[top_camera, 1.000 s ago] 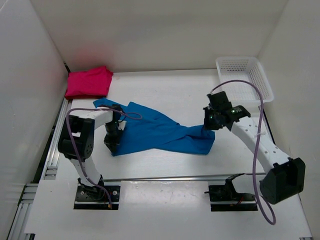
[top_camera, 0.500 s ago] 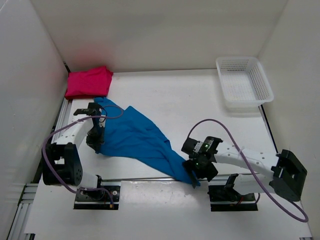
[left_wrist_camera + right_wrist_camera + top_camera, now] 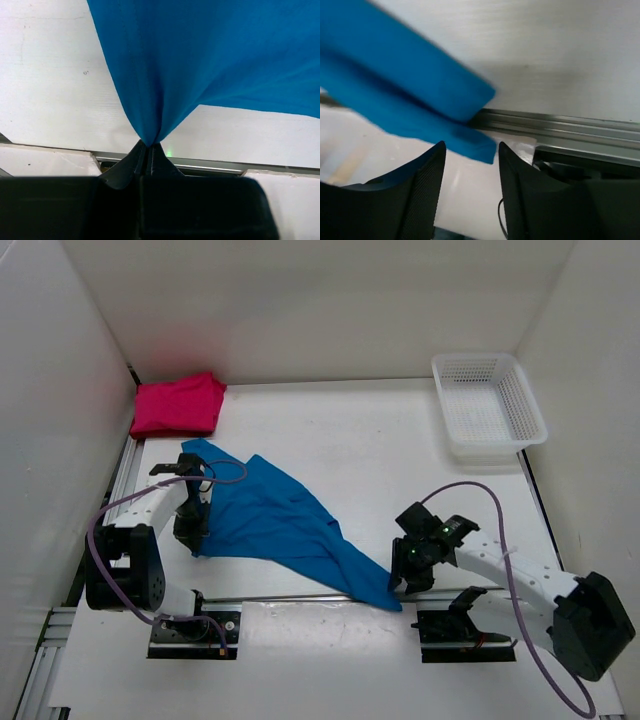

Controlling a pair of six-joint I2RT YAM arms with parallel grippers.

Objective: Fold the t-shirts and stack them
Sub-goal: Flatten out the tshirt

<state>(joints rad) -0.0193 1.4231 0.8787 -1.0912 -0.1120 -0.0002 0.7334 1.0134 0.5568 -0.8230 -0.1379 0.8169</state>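
Shirt [image 3: 280, 525] pinched in left gripper [image 3: 149, 146], lying just beyond right gripper [image 3: 471, 150].

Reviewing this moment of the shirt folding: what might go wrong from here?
1. Only the left gripper grips the blue shirt, on a bunched pinch; pulling may drag it into a rope instead of flat.
2. The shirt's near corner lies across the metal rail, with the right gripper open; it might snag or slip off the edge.
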